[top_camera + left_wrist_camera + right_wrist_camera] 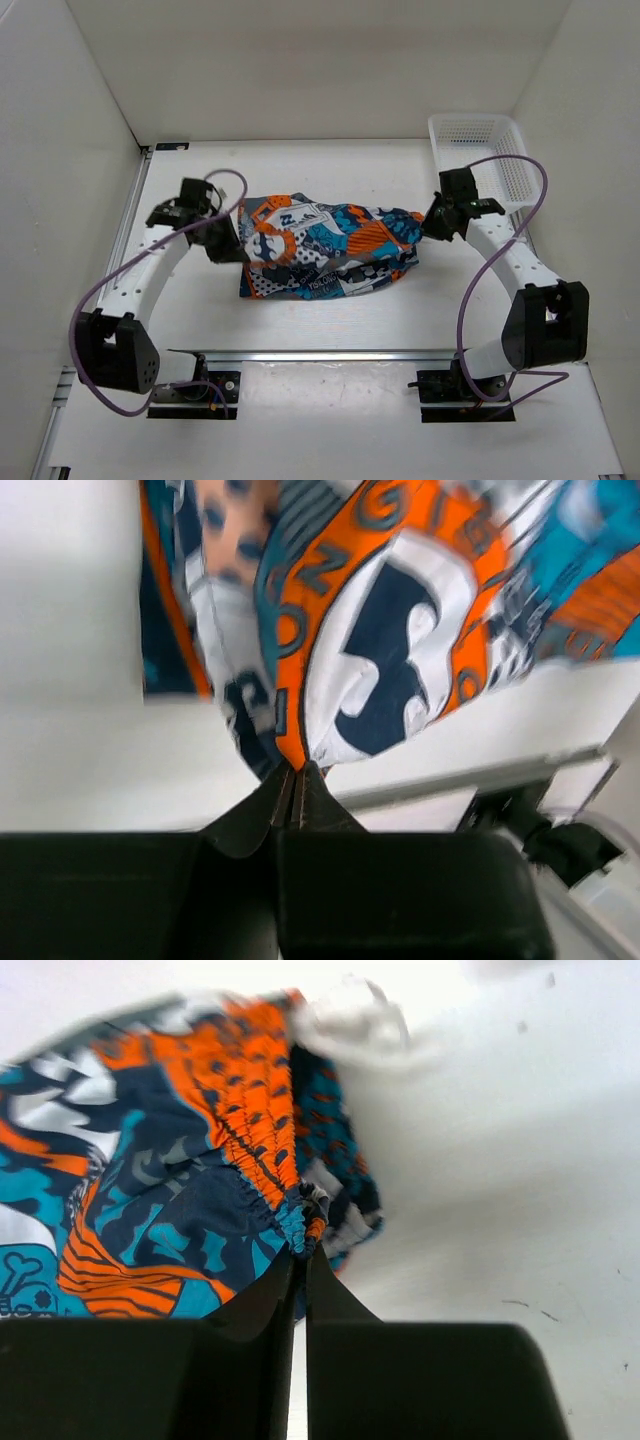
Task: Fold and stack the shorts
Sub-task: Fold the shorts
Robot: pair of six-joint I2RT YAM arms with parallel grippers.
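Across the middle of the white table (330, 325) lie the shorts (325, 250), bunched into a loose band running from left to right, with an arm gripping them at each end. From above, the patchwork of orange, teal, navy and white shows several overlapping layers.

The left gripper (228, 246) sits at the left end of the fabric. Its wrist camera shows the two dark fingers (255, 815) pressed together with only a sliver of gap, an orange-edged fold of cloth pinched at their tips. Beyond that pinch the fabric fans out, showing a large navy figure on white inside an orange ring. The picture is blurred and the lettering around the ring is hard to read.

The right gripper (430, 222) meets the right end of the shorts. Its own camera shows the fingers (335, 1300) likewise nearly closed, clamped on a gathered, elastic-looking seam of orange and navy.

Whether the cloth between the two grippers hangs clear of the table or rests on it is hard to settle from above; it seems to rest at least along its near edge.

At the table's far right corner stands a white mesh basket (480, 150), just behind the right arm's wrist and apart from the shorts.
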